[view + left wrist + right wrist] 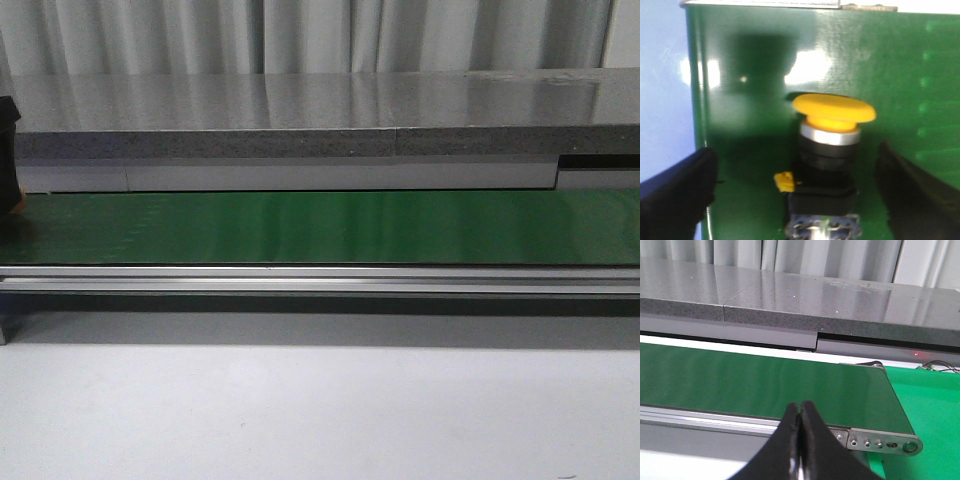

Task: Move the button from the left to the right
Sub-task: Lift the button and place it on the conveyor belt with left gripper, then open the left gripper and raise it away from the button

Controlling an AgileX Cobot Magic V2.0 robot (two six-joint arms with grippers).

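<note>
The button has a yellow-orange mushroom cap, a silver ring and a black boxy body. It rests on the green belt near the belt's left end. My left gripper is open. Its black fingers stand on either side of the button's body with gaps on both sides. In the front view only the black left arm shows at the left edge, with a sliver of orange under it. My right gripper is shut and empty, above the belt's front rail near its right end.
The green belt runs across the table with a silver rail in front and a grey stone ledge behind. A green mat lies past the belt's right end. White tabletop lies in front.
</note>
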